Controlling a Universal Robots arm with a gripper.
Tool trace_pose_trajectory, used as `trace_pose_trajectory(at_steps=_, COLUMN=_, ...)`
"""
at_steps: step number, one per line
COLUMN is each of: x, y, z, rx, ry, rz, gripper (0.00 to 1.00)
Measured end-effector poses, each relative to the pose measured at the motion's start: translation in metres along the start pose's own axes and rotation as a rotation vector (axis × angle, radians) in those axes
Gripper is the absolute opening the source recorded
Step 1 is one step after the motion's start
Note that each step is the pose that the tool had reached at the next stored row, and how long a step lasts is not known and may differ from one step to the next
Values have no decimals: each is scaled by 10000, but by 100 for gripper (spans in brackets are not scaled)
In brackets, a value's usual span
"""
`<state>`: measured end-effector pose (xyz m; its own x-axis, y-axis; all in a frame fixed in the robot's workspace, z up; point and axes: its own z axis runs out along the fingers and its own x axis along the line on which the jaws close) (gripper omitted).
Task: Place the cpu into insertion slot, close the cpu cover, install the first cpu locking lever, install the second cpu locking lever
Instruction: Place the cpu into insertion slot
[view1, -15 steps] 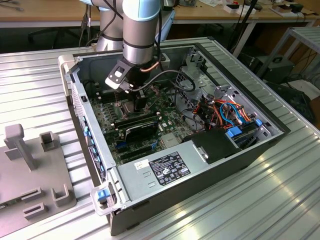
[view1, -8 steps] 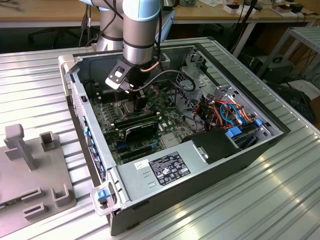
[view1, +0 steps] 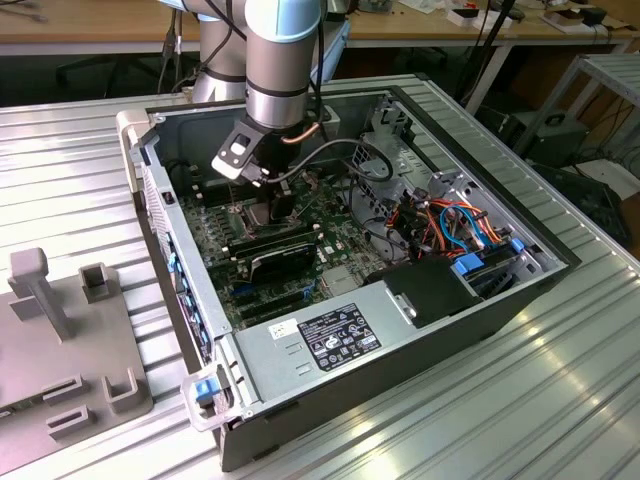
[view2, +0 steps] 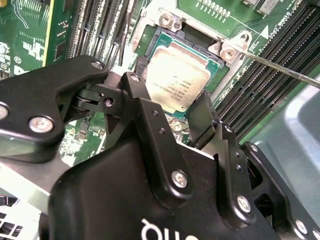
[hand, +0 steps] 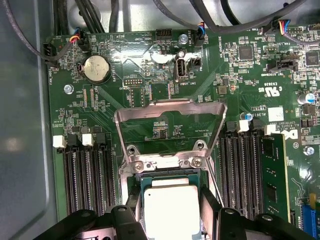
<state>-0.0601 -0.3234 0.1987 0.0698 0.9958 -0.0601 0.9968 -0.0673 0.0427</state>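
1. at the exterior view's lower left, one grey fixture plate (view1: 60, 350) lies on the ribbed metal table (view1: 500, 420).
2. at the exterior view's centre stands one open computer case (view1: 450, 330) with one green motherboard (view1: 215, 235) inside.
3. from the exterior view's upper centre one arm (view1: 282, 60) hangs into the case, with its one gripper (view1: 272, 205) low over the board.
4. in both wrist views the two fingers (hand: 131, 214) (view2: 137, 95) press on opposite edges of the one cpu (hand: 171, 212) (view2: 175, 75), so the jaws grip it. the cpu sits in the insertion slot (hand: 170, 179) (view2: 175, 37).
5. in the first wrist view one cpu cover (hand: 170, 107) stands raised open at the slot's edge, and the board shows through its window.
6. two banks of memory slots (hand: 92, 175) flank the slot, one on each side. in the second wrist view one locking lever (view2: 280, 70), a thin rod, runs out from a slot corner.
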Motion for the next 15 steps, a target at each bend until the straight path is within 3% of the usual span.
trace_pose_trajectory(at_steps=15, x=0, y=2, z=2, rx=-6, ry=5, rz=-129, gripper=57)
